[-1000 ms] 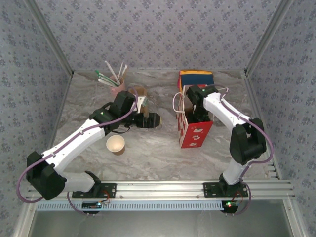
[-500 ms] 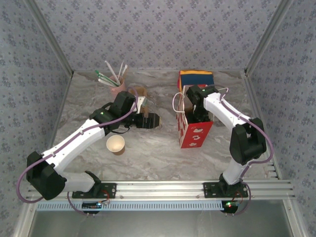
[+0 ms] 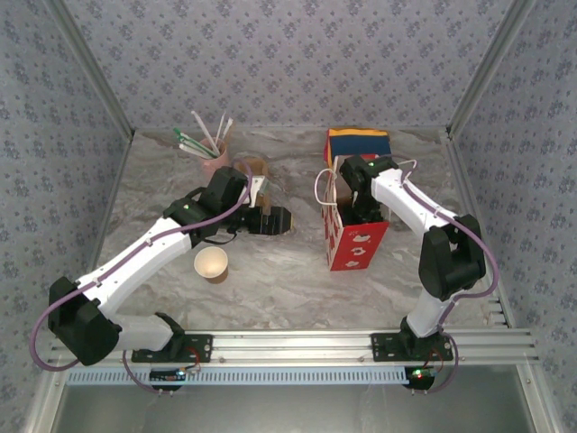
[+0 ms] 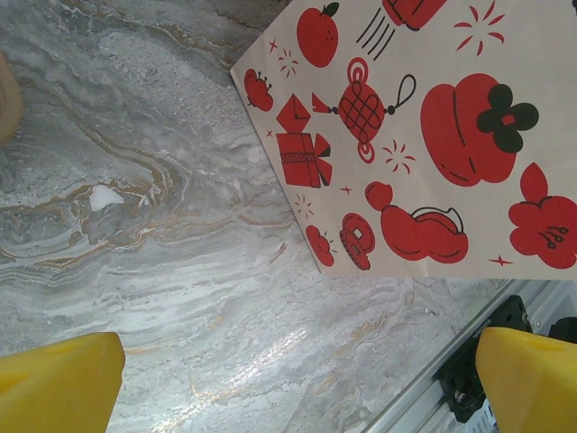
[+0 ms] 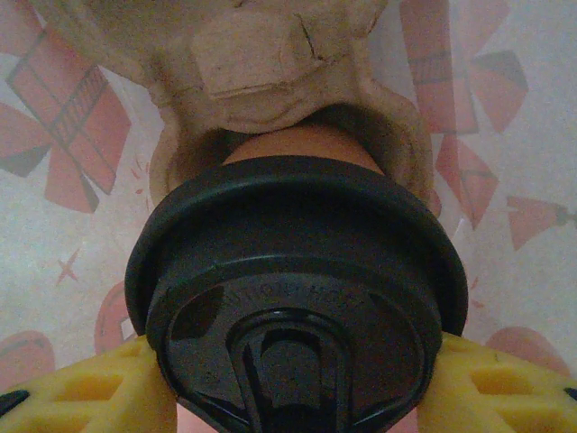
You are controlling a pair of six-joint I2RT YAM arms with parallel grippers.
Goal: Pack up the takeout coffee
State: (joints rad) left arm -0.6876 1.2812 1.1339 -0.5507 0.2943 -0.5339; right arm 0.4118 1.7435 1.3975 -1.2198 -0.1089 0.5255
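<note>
From above, the left arm (image 3: 153, 248) stretches over the marble table (image 3: 270, 289) to mid-frame, and the left jaws stand wide apart, short of the red gift bag (image 3: 357, 245). A lidless paper cup (image 3: 212, 264) stands just below that arm, and a pink cup of straws (image 3: 215, 161) is at the upper left. The right arm (image 3: 410, 212) bends down into the bag's mouth.

At the left wrist, yellow fingers (image 4: 59, 388) sit in the bottom corners, far apart over bare table (image 4: 162, 234). The bag's printed side (image 4: 433, 135) takes the upper right.

At the right wrist, the takeout coffee (image 5: 297, 271) sits mid-frame inside the bag with its black lid toward the camera. Its tan body is ringed by a pulp carrier (image 5: 261, 63) at the top. The right jaws are clamped on the lid, with yellow fingers (image 5: 81, 397) pressed to either side.
</note>
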